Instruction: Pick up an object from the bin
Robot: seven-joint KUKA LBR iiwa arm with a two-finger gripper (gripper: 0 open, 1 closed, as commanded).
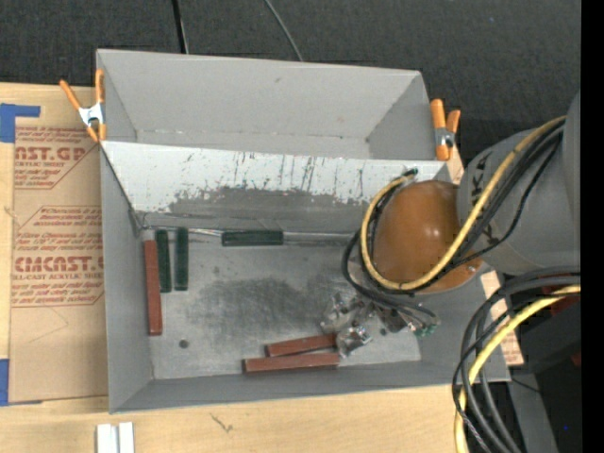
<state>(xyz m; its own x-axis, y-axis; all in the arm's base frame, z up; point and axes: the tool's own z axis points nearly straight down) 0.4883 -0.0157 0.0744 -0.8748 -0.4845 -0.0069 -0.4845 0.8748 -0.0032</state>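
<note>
The pick is not yet done: every loose piece lies flat on the floor of the bin, and nothing is raised clear of it. The end effector hangs low in the front right part of the bin, at the right-hand end of the upper brown stick. That stick lies just beside the lower brown stick along the front wall. From this angle the end effector is a tangle of small metal parts, so I cannot tell whether it is open or closed, nor whether it touches the stick. By position, the upper stick looks the likeliest thing to be picked; gripping it and lifting it would then be what is left. Both sticks are slim, straight, flat-sided bars of matt reddish brown, probably light and rigid. A third brown stick lies along the left wall, well apart, with two dark green sticks just beside it. Another green stick lies at the foot of the back wall. The bin is grey sheet metal with sloping walls, scratched on the back slope and worn dull mid-floor. Above the end effector sits a smooth, glossy orange cover ringed by yellow and black cables.
</note>
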